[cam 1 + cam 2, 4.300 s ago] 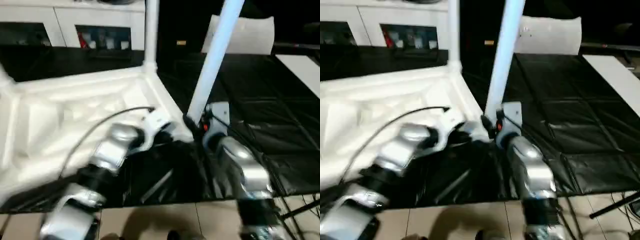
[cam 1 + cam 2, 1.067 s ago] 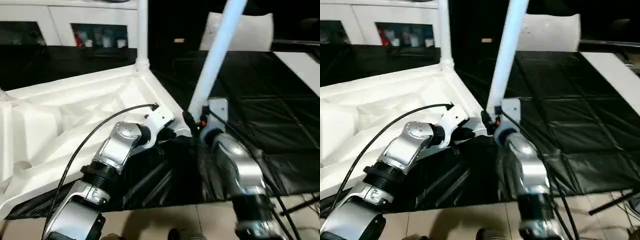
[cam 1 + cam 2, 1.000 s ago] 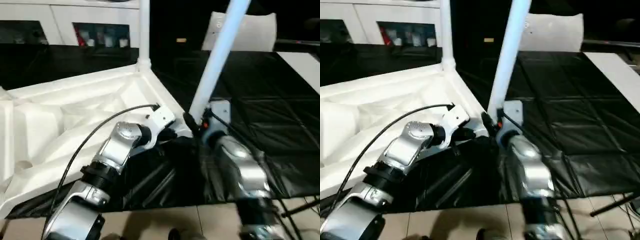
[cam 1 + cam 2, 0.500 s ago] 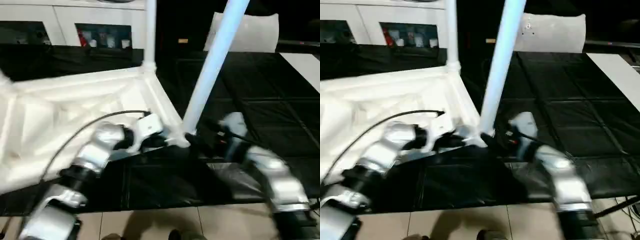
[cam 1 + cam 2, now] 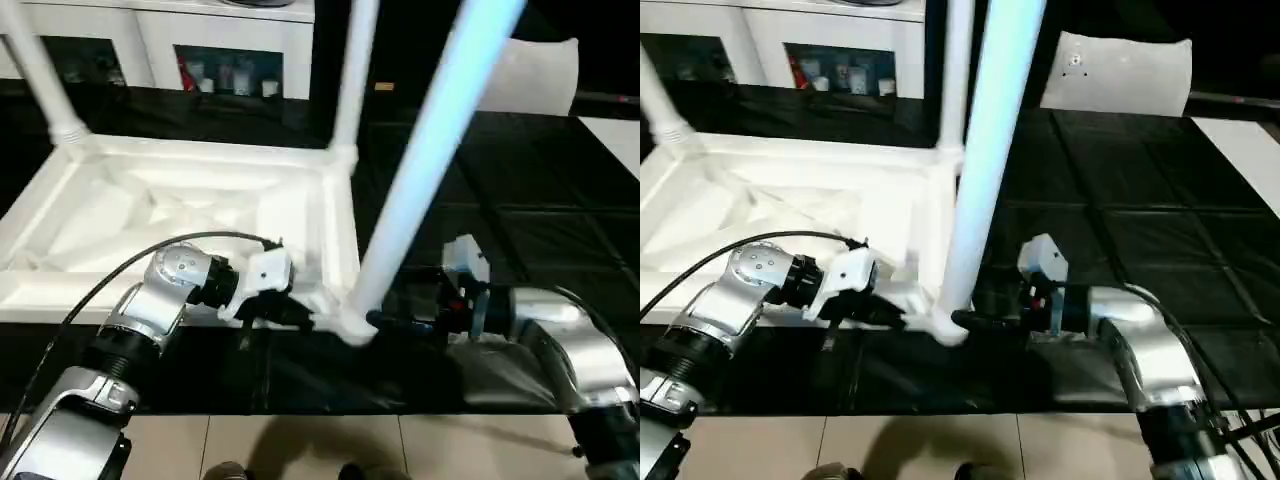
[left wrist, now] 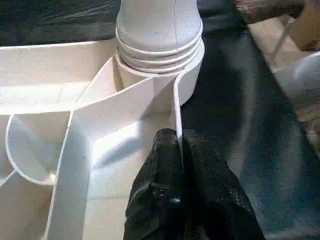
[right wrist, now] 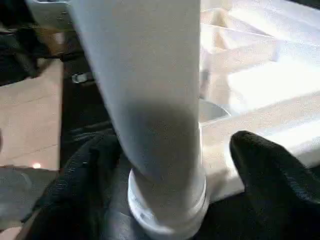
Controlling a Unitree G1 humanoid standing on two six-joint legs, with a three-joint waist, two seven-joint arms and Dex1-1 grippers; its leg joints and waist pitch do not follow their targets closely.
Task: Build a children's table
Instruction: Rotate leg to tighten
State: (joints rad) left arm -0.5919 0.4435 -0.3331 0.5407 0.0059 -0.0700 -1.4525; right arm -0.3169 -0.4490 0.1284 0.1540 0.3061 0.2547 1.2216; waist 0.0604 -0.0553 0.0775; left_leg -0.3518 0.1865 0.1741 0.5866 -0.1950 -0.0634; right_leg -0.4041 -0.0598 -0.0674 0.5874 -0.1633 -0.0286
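Tabletop (image 5: 190, 215) lies upside down, ribbed underside up, on the black-covered table (image 5: 520, 210); its left end is cut off at the frame edge. Three legs are seen in corner sockets, long axes near vertical, all cropped at the top. Near leg (image 5: 420, 170) stands in the near right corner at about 6 o'clock of the head view and tilts toward 1 o'clock. Far right leg (image 5: 348, 75) stands at 12 o'clock. Far left leg (image 5: 40, 75) stands at 10 o'clock and leans toward 11.

Left end effector (image 6: 177, 150) is pressed together, pinching the thin rim wall of the tabletop just beside the near leg's socket; its fingertips are partly hidden behind the rim in the head view. Right end effector (image 7: 175, 165) is spread, one black finger (image 7: 270, 170) on each side of the near leg's base; contact with the leg cannot be told. In the head view the right end effector (image 5: 395, 322) sits at 3 o'clock of the socket, dark and hard to make out against the cover.

Open black table runs to the right, toward 2–3 o'clock. White chair back stands at 1 o'clock, well apart. The table's near edge sits just below the near corner, with tiled floor (image 5: 300, 445) beyond.
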